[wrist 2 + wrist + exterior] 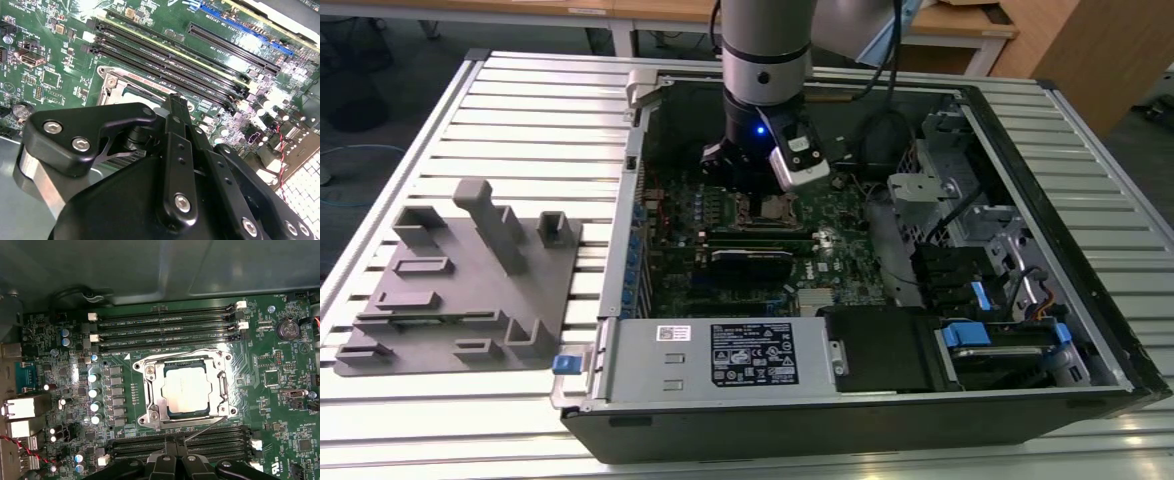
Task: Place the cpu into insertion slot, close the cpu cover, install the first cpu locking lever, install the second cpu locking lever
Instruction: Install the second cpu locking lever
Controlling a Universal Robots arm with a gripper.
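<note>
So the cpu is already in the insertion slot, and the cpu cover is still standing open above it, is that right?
Partly. The cpu does sit in the insertion slot, but the cpu cover is not standing open: the first wrist view shows it lying flat, framing the chip.

One cpu (186,392), eight memory slots (165,325)

Silver-grey cpu (186,392), green circuit board (260,370)

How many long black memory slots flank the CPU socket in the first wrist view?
8: four on the socket's case-wall side, four on the gripper's side. The gripper partly hides some.
</note>
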